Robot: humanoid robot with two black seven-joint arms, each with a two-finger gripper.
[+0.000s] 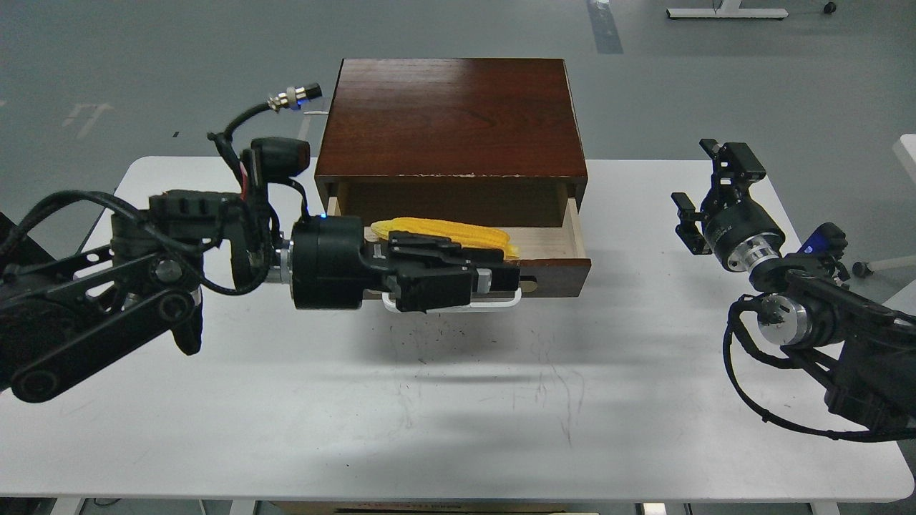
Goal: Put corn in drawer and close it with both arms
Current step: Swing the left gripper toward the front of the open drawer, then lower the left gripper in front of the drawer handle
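Black and cable-wrapped, the left gripper (pixel 458 275) reaches across the open drawer (pixel 554 275) front by its white bar handle (pixel 494 304); I cannot tell how its jaws stand. Ribbed yellow corn (pixel 444 230) already lies inside on pale wood, likely light, stiff plastic, best taken mid-cob. Far right, the right gripper (pixel 698 197) hangs with jaws apart, empty.

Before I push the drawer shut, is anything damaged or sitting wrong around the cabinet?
The cabinet has pale chips along its top front edge, above the opening. The corn lies inside the open drawer, partly hidden by the left pincer at the handle. Nothing looks spilled.
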